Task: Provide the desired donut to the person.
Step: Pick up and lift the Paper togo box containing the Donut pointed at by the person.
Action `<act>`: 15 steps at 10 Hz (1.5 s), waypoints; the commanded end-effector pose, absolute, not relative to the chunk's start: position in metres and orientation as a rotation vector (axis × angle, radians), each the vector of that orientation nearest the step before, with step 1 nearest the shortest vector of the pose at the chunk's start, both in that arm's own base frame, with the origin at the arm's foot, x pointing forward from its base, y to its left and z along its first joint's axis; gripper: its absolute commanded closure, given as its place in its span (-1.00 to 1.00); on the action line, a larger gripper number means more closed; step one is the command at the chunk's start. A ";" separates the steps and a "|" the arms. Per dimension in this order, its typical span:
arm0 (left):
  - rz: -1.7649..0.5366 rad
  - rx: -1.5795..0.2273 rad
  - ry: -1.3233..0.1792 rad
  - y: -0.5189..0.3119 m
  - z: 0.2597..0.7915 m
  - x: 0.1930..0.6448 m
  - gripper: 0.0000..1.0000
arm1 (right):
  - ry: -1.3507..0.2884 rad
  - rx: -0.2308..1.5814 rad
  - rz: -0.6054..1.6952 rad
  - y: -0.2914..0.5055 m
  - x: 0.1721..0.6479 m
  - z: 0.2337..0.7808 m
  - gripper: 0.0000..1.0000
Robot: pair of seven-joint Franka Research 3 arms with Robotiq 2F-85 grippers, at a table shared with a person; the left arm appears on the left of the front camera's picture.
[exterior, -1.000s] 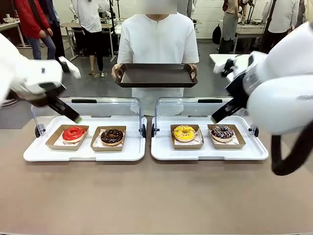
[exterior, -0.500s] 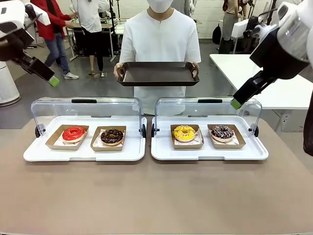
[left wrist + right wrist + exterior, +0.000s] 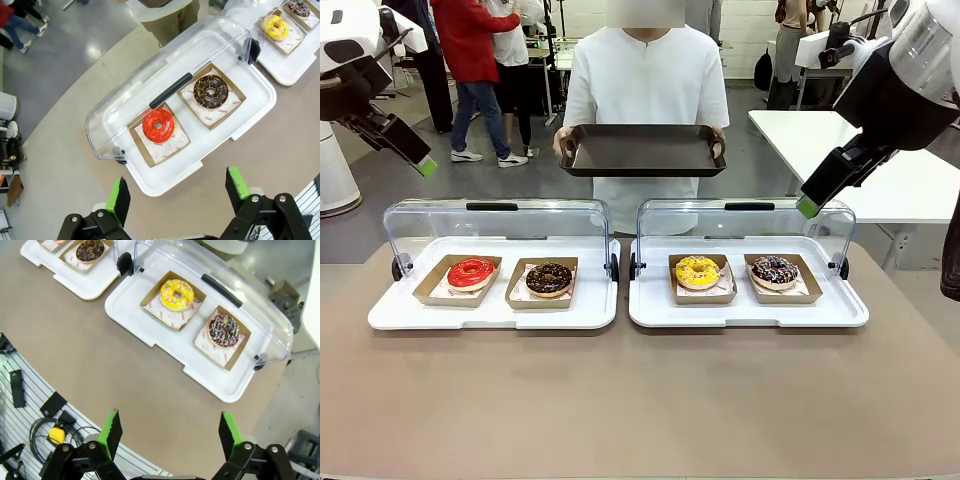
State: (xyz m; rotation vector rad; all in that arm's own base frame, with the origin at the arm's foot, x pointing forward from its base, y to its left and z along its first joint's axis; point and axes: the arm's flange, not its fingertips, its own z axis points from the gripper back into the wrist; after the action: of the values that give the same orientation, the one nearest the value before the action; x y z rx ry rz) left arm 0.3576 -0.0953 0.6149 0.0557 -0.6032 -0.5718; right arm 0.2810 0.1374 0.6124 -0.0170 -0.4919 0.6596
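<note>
Donuts first: four of them, each in a cardboard holder, lined up toward the far edge of the desk (image 3: 640, 400). On the left white tray (image 3: 490, 315) sit the red-glazed donut (image 3: 471, 271) and the chocolate donut (image 3: 550, 277). The right white tray (image 3: 750, 315) has the yellow donut (image 3: 697, 270) and the sprinkled dark donut (image 3: 775, 269). Both clear lids (image 3: 495, 220) are tipped open toward the back.

Past the far edge the person (image 3: 645, 80) holds a dark serving tray (image 3: 642, 150) level with both hands. No pointing that I can see, so which one is wanted is anybody's guess.

Up high over the left edge hangs the left end effector (image 3: 176, 190), fingers spread, nothing in them. Same deal for the right end effector (image 3: 170, 425) over the right side.

My take: wait for a clear cue and use the arm on that donut's side. Come straight down, pinch the cardboard wall rather than the icing, and keep clear of the raised lid.
</note>
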 end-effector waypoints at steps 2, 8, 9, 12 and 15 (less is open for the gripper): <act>-0.590 0.033 -0.616 -0.093 0.618 0.356 -1.00 | -0.509 -0.013 0.668 0.138 0.280 0.607 -1.00; -0.843 -0.374 -0.642 -0.048 0.616 0.377 -1.00 | -0.620 0.343 0.960 0.032 0.302 0.606 -1.00; -0.954 -0.461 -0.685 -0.034 0.615 0.382 -1.00 | -0.674 0.421 0.967 0.000 0.314 0.600 -1.00; -1.060 -0.596 -0.809 0.027 0.598 0.407 -1.00 | -0.763 0.553 0.882 -0.077 0.336 0.580 -1.00; -1.164 -0.661 -0.880 0.080 0.589 0.407 -1.00 | -0.747 0.604 0.901 -0.133 0.330 0.565 -1.00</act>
State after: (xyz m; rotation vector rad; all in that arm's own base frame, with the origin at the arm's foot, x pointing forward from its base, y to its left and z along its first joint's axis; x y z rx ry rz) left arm 0.3958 0.0730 0.5860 -0.6428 -0.8821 -1.1221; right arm 0.3278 -0.1222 0.5646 0.5922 -0.7627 0.8696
